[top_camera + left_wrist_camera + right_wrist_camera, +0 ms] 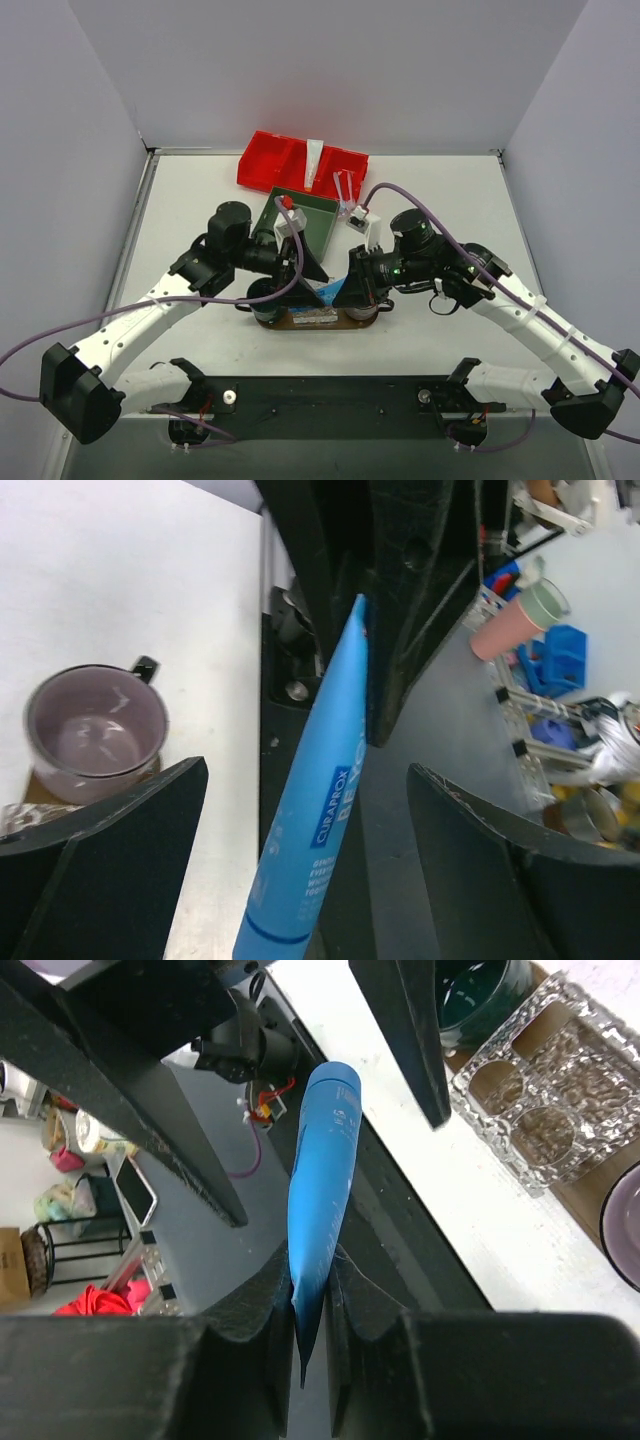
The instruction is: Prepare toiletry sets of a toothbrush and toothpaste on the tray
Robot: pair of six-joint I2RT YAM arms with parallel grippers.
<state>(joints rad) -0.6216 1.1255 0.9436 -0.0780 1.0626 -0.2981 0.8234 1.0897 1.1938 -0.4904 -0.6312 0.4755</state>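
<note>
My right gripper point(350, 287) point(308, 1300) is shut on the flat crimped end of the blue tube point(326, 292) point(322, 1175) and holds it in the air over the brown oval tray point(300, 324). My left gripper point(306, 268) point(305, 865) is open, its fingers point(110, 850) wide apart on either side of the tube's point(320, 810) cap end, not touching it. The white tube point(314, 160) and two white-and-pink toothbrushes point(345, 186) lie in the red divided bin point(270, 160) at the back.
On the tray stand a purple mug point(95, 730), a dark green mug point(480, 990) and a clear glass holder point(530, 1120). A green square box point(312, 212) sits just behind the grippers. Grey walls close the table's left, right and back.
</note>
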